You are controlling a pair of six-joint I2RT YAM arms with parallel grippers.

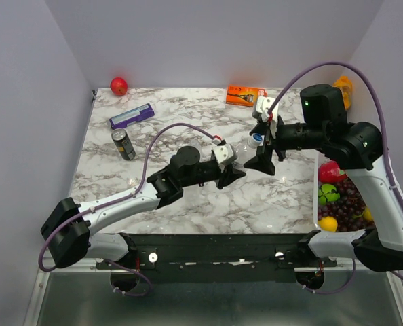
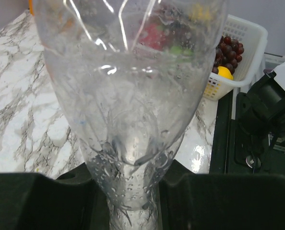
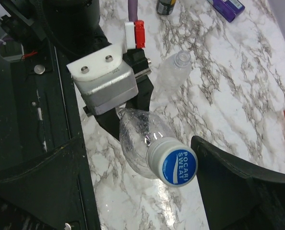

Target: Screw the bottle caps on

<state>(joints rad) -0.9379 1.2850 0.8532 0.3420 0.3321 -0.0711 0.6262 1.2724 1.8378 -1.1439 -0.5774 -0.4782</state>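
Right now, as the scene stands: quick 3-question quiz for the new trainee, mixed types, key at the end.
1. True or false: the left gripper is shut on a clear bottle.
2. The cap sitting on that bottle's neck is: A red, B blue and white, C green?
3. Fill in: the second bottle, beyond the left gripper, has ___ cap on it.
Key: 1 true; 2 B; 3 no.

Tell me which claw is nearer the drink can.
Left. The left claw, gripping a clear bottle, is right of the drink can; the right claw is farther right, at the bottle's blue cap.
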